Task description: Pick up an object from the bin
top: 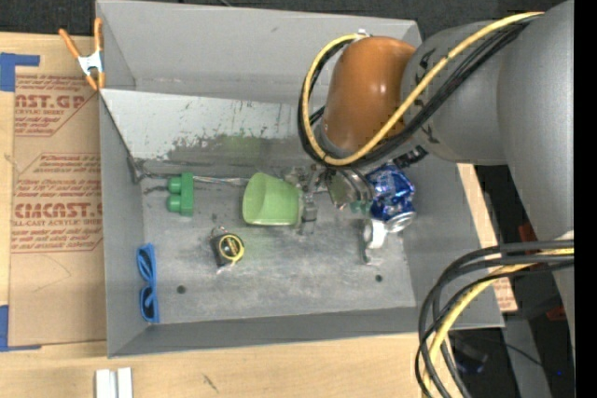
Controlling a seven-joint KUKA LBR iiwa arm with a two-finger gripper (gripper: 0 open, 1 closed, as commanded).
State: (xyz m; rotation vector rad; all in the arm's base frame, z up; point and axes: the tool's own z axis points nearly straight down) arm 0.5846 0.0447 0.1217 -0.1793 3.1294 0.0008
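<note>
Looking down, we see the gripper (306, 212) at the right rim of the pale green cup (269, 200) mid-bin, with a crushed blue can (392, 193) just to its right. We cannot tell how its jaws stand. Probably the approach step; next comes a firm close on that rim, then a lift.

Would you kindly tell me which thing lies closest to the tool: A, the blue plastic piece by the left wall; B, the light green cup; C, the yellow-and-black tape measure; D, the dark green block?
B: the light green cup lies right beside the tool; the other three lie further left.
</note>
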